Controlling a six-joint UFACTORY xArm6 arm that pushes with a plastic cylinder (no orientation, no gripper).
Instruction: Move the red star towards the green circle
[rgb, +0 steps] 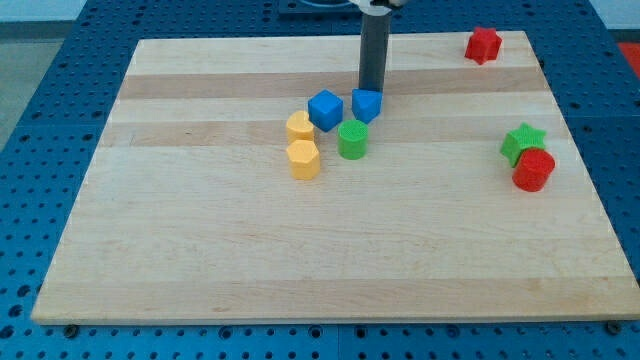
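Note:
The red star (483, 44) lies near the board's top right corner. The green circle (352, 140) stands near the board's middle, in a cluster with two blue blocks. My rod comes down from the view's top and my tip (372, 90) rests just behind the right blue block (367, 104), touching or nearly touching it. The tip is far to the left of the red star and a little above the green circle.
A blue cube (325, 109) sits left of my tip. Two yellow blocks (300, 126) (304, 158) lie left of the green circle. A green star (522, 141) and a red cylinder (533, 170) touch at the right side. The wooden board (200, 250) has blue pegboard around it.

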